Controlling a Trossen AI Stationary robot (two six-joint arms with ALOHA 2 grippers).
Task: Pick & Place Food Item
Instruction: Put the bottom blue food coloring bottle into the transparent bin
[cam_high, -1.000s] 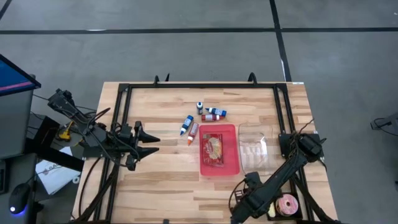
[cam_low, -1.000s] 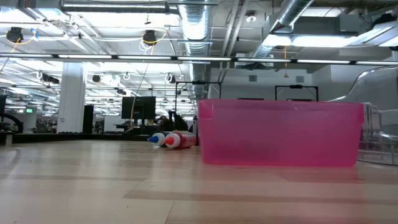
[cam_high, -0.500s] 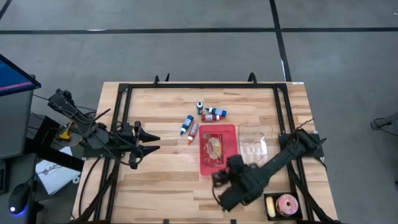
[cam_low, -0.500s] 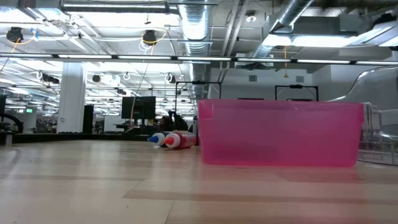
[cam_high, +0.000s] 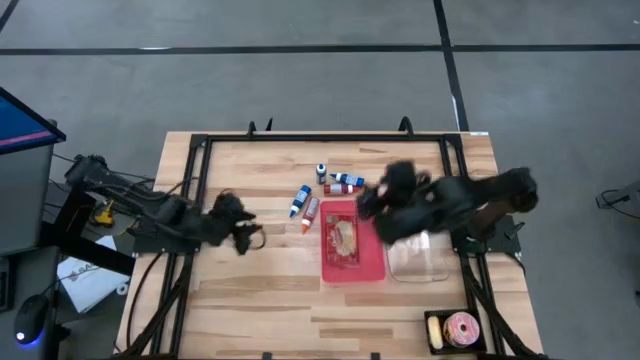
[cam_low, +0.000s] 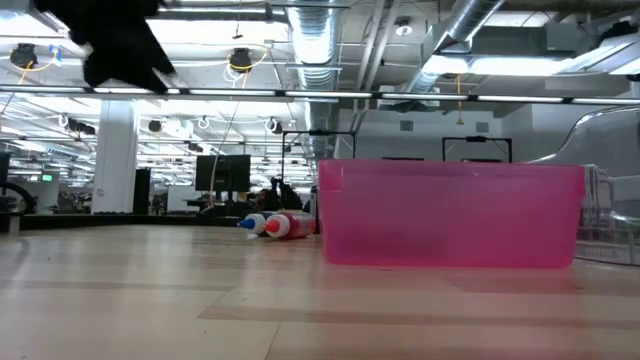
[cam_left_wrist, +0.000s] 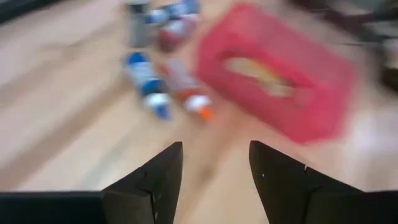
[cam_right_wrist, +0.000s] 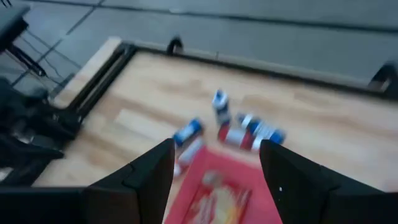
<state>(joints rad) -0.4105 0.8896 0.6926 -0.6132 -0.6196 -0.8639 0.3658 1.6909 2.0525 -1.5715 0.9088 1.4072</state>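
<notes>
A pink bin (cam_high: 366, 262) stands right of the table's middle. A yellowish food packet (cam_high: 343, 237) lies flat on its floor, also seen in the left wrist view (cam_left_wrist: 258, 68) and the right wrist view (cam_right_wrist: 217, 196). Several small bottles (cam_high: 305, 205) lie on the wood just beyond and left of the bin. My left gripper (cam_high: 247, 236) is open, left of the bottles, with nothing between its fingers (cam_left_wrist: 214, 168). My right gripper (cam_high: 375, 203) hovers blurred over the bin's far right corner, open and empty (cam_right_wrist: 214, 171).
A clear plastic container (cam_high: 418, 252) stands against the bin's right side. A black tray with a pink donut and a yellowish pastry lies at the near right corner. Black frame rails (cam_high: 196, 190) run along the table's left, far and right sides. A dark arm part (cam_low: 115, 40) shows high up in the low view.
My right arm has swung from the table's near right corner up and toward the far edge, and now stands over the bin and the clear container. My left gripper has sunk and tipped downward toward the bottles. Bin, packet and bottles have stayed put.
</notes>
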